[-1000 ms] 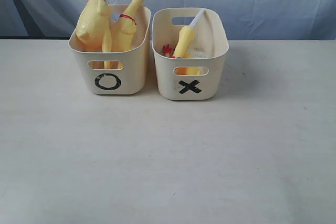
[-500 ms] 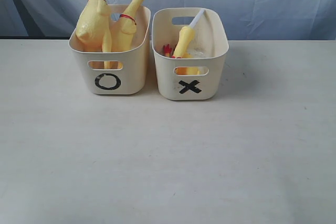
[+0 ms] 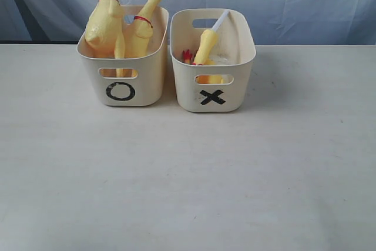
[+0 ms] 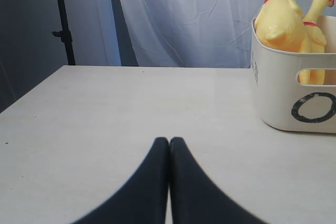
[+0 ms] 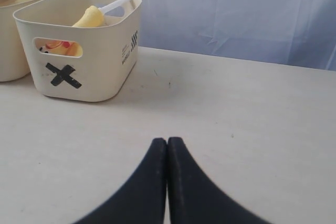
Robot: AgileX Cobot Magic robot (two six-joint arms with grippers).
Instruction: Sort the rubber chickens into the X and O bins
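Two cream plastic tubs sit side by side on your pale, matte table [image 3: 188, 174], almost touching. You can read a bold black O on the front wall of the O bin [image 3: 150, 83] at the left and a black X on the X bin [image 3: 188, 89] at the right. Each mark sits just below a slot handle. Small dark print runs down one end wall of each tub, too fine to read. Both tubs have smooth walls and rounded corners.

A plump rubber chicken [image 3: 104, 24] and a slimmer rubber chicken [image 3: 143, 30], glossy yellow with red neck bands, stand upright in the O bin with their necks above the rim. A smaller chicken [image 3: 207, 45] leans inside the X bin, with a white tube [image 3: 221, 20] poking from its top.

Your left gripper [image 4: 169, 142] and right gripper [image 5: 167, 142] are both fully closed over the table, black tapered fingers pressed together and holding nothing.
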